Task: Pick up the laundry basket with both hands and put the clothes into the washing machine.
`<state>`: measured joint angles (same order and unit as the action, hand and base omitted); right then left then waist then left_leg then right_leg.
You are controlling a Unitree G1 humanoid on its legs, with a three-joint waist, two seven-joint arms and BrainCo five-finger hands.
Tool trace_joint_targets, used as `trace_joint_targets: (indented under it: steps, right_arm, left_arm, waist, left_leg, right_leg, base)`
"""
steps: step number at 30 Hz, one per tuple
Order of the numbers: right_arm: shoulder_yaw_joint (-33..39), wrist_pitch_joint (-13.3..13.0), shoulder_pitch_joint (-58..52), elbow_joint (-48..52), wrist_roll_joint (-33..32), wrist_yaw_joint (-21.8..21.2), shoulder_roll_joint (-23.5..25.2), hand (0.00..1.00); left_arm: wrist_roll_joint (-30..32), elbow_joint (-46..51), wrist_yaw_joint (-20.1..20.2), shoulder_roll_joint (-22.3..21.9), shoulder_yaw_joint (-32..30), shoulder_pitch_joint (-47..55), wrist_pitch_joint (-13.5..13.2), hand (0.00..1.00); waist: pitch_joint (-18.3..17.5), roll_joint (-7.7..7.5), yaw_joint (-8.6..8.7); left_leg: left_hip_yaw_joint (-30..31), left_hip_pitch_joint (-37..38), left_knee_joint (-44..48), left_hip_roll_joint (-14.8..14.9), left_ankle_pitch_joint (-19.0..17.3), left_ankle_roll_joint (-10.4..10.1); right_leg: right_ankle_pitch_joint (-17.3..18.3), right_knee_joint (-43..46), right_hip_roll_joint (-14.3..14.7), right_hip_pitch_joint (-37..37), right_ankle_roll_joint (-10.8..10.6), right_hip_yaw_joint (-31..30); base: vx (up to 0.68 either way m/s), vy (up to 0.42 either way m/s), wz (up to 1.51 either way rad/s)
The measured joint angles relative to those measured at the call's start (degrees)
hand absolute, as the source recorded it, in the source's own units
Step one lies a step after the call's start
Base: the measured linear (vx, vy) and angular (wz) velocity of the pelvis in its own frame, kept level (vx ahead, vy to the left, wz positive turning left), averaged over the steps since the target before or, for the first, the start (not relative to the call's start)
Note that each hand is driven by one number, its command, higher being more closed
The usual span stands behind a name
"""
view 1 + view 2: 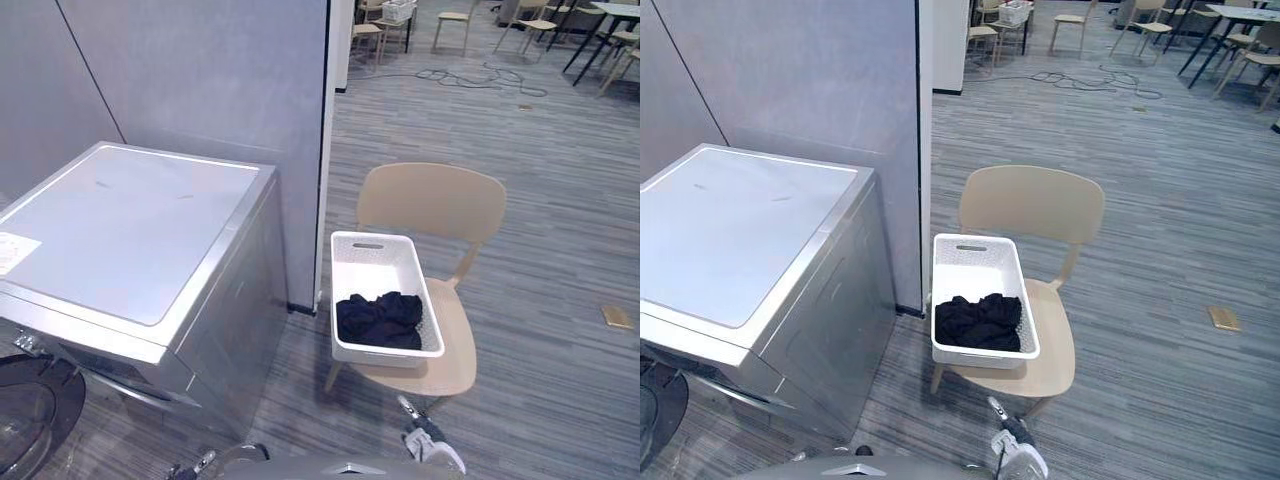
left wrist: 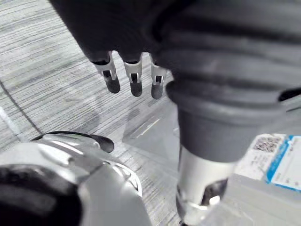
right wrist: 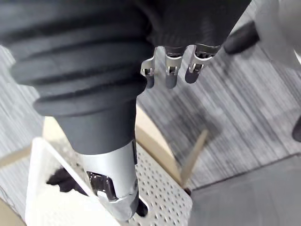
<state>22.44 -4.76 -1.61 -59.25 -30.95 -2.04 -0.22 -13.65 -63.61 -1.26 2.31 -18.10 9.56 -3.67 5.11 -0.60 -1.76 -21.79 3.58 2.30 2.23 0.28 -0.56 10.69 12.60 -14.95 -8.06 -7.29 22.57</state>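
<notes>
A white perforated laundry basket point(image 1: 385, 268) sits on the seat of a beige chair point(image 1: 432, 205), with dark clothes point(image 1: 379, 319) heaped at its near end. To its left stands the silver washing machine point(image 1: 130, 240), its round door point(image 1: 30, 420) swung open at the lower left. My right hand point(image 3: 169, 70) hangs short of the basket's point(image 3: 160, 197) near end, fingers straight and holding nothing; it also shows low in front of the chair point(image 1: 432, 443). My left hand point(image 2: 134, 77) hangs over the floor beside the machine, open and empty.
A grey partition wall point(image 1: 200, 70) rises behind the machine and ends beside the chair. More chairs and tables point(image 1: 540, 25) stand far back, with a cable point(image 1: 480, 75) on the floor. A small tan piece point(image 1: 617, 316) lies on the floor at right.
</notes>
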Motion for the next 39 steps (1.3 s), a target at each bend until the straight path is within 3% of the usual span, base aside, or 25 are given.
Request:
trace_joint_targets:
  steps: [1, 3, 4, 6, 7, 9, 12, 14, 15, 16, 17, 18, 19, 21, 22, 26, 28, 31, 35, 39]
  right_arm:
    - [-0.44, -0.04, -0.38, 0.11, 0.54, -0.12, -0.04, 0.0]
    - [-2.52, -0.03, -1.91, 0.01, 3.81, -0.44, -1.36, 0.0]
    - [-3.74, -0.39, -2.22, 0.32, 5.33, -0.6, -1.74, 0.0]
    - [-3.7, -0.19, -2.85, -0.6, 6.64, -0.56, -2.13, 0.0]
    - [-3.53, 0.0, -3.73, -1.13, 6.65, -0.75, -1.55, 0.0]
    - [-0.07, 0.08, -5.15, -2.61, 6.67, -1.16, -1.02, 0.0]
    - [7.01, 0.72, -8.35, -4.97, 6.65, -1.1, -0.53, 0.0]
    - [8.57, 1.5, -9.81, -6.4, 6.66, -1.15, -0.13, 0.0]
    - [9.48, 2.29, -10.45, -8.11, 6.68, -1.2, 0.02, 0.0]
    - [10.03, 2.65, -11.05, -9.53, 6.75, -1.25, -0.5, 0.0]
    - [10.0, 2.67, -11.23, -9.59, 6.97, -1.26, -0.77, 0.0]
    - [9.77, 2.56, -10.69, -9.5, 8.19, -1.36, -2.26, 0.0]
    - [9.65, 2.5, -10.48, -9.34, 8.82, -1.54, -4.19, 0.0]
    - [7.39, 2.48, -10.41, -7.45, 8.76, -1.57, -6.1, 0.0]
    - [6.27, 2.47, -10.86, -5.22, 8.75, -1.57, -6.18, 0.0]
    - [0.83, 1.39, -16.72, 24.91, 5.72, -1.58, -4.08, 0.0]
    - [1.1, -1.21, -19.63, 42.86, 5.39, -0.86, -0.61, 0.0]
    - [0.95, -3.72, -20.6, 56.63, 6.78, 1.22, 3.16, 0.0]
    - [-0.48, -5.17, -17.76, 60.65, 14.41, 4.36, 3.13, 0.0]
    - [-11.79, -5.58, -7.61, 59.67, 18.47, 5.82, -6.54, 0.0]
  left_arm:
    - [0.4, -0.05, 0.0, 0.44, 1.1, -0.04, -0.17, 0.0]
    - [0.97, -1.24, -0.43, 1.97, 5.68, -1.3, -0.33, 0.0]
    - [1.43, -1.36, -0.72, 2.7, 7.8, -2.5, -0.45, 0.0]
    - [1.52, -1.32, -0.84, 4.31, 9.84, -4.71, -0.54, 0.0]
    - [1.43, -2.62, -1.86, 5.06, 9.96, -6.18, 0.31, 0.0]
    - [1.57, -2.92, -1.95, 5.92, 11.26, -6.57, 0.26, 0.0]
    - [1.66, -3.17, -2.03, 5.98, 12.08, -6.89, 0.07, 0.0]
    - [2.86, -3.92, -2.15, 6.95, 12.87, -6.77, -0.17, 0.0]
    - [4.31, -4.68, -1.67, 8.38, 14.18, -6.39, -0.27, 0.0]
    - [5.9, -4.81, -1.3, 8.42, 14.13, -5.78, -0.36, 0.0]
    - [6.49, -4.78, -1.04, 8.34, 13.7, -5.45, -0.57, 0.0]
    - [7.15, -5.18, -0.85, 6.48, 12.34, -5.25, -0.64, 0.0]
    - [7.22, -5.15, -0.41, 4.97, 11.0, -4.85, -0.66, 0.0]
    - [6.06, -5.09, 0.01, 3.78, 8.12, -4.0, -0.83, 0.0]
    - [5.57, -4.98, 0.32, 3.66, 7.02, -3.81, -0.91, 0.0]
    - [3.71, -4.23, 0.44, 2.79, -0.04, -1.46, -1.05, 0.0]
    - [3.76, -1.99, 0.35, 1.52, -2.2, 0.71, -1.08, 0.0]
    - [5.07, -0.64, 0.32, 1.61, -1.88, 1.58, -1.16, 0.0]
    - [9.45, 0.09, 0.16, 2.83, 4.96, 1.13, -1.31, 0.0]
    - [11.92, 0.17, 0.29, 4.08, 13.93, -1.87, -1.42, 0.0]
  waist:
    - [0.0, -0.25, 0.01]
    - [0.06, -0.54, 0.63]
    - [0.08, -0.82, 1.52]
    - [0.87, -1.31, 2.08]
    - [1.4, -2.72, 2.47]
    - [1.76, -3.17, 2.57]
    - [1.88, -2.82, 2.91]
    - [1.24, -3.59, 2.9]
    - [0.45, -5.04, 2.99]
    - [-0.67, -5.38, 2.77]
    - [-1.24, -4.87, 2.36]
    - [-1.0, -2.06, 2.55]
    - [-0.97, 0.07, 2.77]
    - [-1.39, 1.17, 3.2]
    - [-1.36, 1.11, 3.22]
    - [-1.58, -0.18, 4.24]
    - [-2.21, -0.16, 4.61]
    - [-3.07, -0.38, 4.53]
    - [-3.18, 0.69, 3.83]
    - [-3.3, 2.63, 3.1]
  left_leg:
    - [0.24, 1.29, -1.34, -1.25, -0.18, 0.27]
    - [1.95, 3.7, -3.62, -3.49, -0.19, 0.77]
    - [2.98, 3.91, -3.31, -3.41, -0.62, 0.87]
    - [4.16, 5.09, -2.75, -2.9, 0.0, 1.31]
    - [5.05, 5.37, -2.13, -2.14, -0.06, 1.39]
    - [7.23, 4.85, -1.76, -0.73, 0.03, 0.73]
    - [11.33, 3.37, -0.52, 1.69, -0.67, -1.97]
    - [13.03, 1.51, -0.11, 2.89, -1.33, -4.28]
    - [14.11, 1.24, -0.9, 3.01, -0.85, -6.3]
    - [14.23, 1.92, -2.67, 4.3, 0.01, -7.74]
    - [13.96, 1.91, -3.41, 5.3, 0.59, -8.71]
    - [14.09, 2.39, -3.78, 8.47, 1.45, -10.09]
    - [14.36, 2.67, -3.47, 10.09, 1.47, -10.09]
    - [14.36, 2.94, -2.89, 12.71, 2.01, -10.99]
    - [14.27, 3.13, -2.86, 13.29, 2.11, -11.3]
    - [13.26, 3.06, -2.96, 14.45, 2.48, -12.07]
    - [12.35, 2.29, -3.68, 14.42, 2.54, -11.73]
    - [11.99, 1.25, -5.0, 14.27, 2.59, -11.84]
    - [10.79, 0.96, -7.06, 14.01, 4.73, -11.77]
    - [10.82, -3.79, -7.09, 13.83, 5.8, -11.84]
  right_leg:
    - [0.72, 1.31, -1.14, -0.02, -0.31, -0.26]
    - [1.4, 14.31, -4.46, 3.65, 0.17, -3.32]
    - [-1.32, 23.5, -5.18, 8.61, 2.57, -6.85]
    - [-3.28, 31.94, -5.14, 12.65, 3.54, -11.3]
    - [-0.58, 33.35, -4.73, 12.81, 2.85, -12.44]
    - [2.95, 32.18, -5.55, 13.54, 3.29, -11.27]
    - [1.48, 21.09, -7.7, 12.29, 3.44, -13.33]
    - [-3.47, 12.84, -6.47, 11.73, 1.79, -19.08]
    - [-9.54, 8.58, -6.1, 11.34, -3.22, -20.49]
    - [-5.51, 5.01, -4.82, 9.02, -6.98, -19.4]
    - [-3.58, 2.35, -3.84, 8.05, -7.03, -18.32]
    - [-4.32, -0.07, -0.51, 7.51, -5.68, -17.11]
    - [-4.65, -0.85, 1.86, 6.63, -5.1, -16.86]
    - [-4.57, -1.55, 4.44, 5.33, -4.19, -15.64]
    - [-4.5, -1.66, 5.1, 4.97, -3.95, -15.59]
    - [-5.49, -3.6, 6.15, 4.65, -3.12, -15.79]
    - [-6.68, -6.26, 6.23, 4.19, -2.88, -15.83]
    - [-7.86, -9.0, 6.24, 4.05, -3.12, -15.53]
    - [-9.85, -10.65, 6.14, 4.24, -3.37, -15.48]
    - [-11.39, -11.52, 6.06, 8.63, -3.44, -15.45]
  base:
    - [0.12, 0.086, 0.04]
    - [0.09, 0.042, 0.11]
    - [0.09, 0.047, 0.26]
    - [0.19, -0.009, 0.4]
    - [0.19, -0.107, 0.49]
    - [0.15, -0.155, 0.61]
    - [0.07, -0.23, 0.59]
    - [-0.01, -0.402, 0.43]
    - [0.0, -0.517, 0.21]
    - [0.05, -0.597, 0.06]
    - [0.05, -0.461, -0.17]
    - [0.07, -0.362, -0.23]
    - [0.06, -0.228, -0.12]
    - [0.04, -0.2, 0.1]
    - [0.01, -0.158, 0.05]
    - [-0.02, -0.028, -0.08]
    - [-0.06, 0.017, -0.04]
    - [-0.03, 0.017, 0.04]
    - [0.01, 0.005, -0.01]
    - [-0.03, 0.005, -0.05]
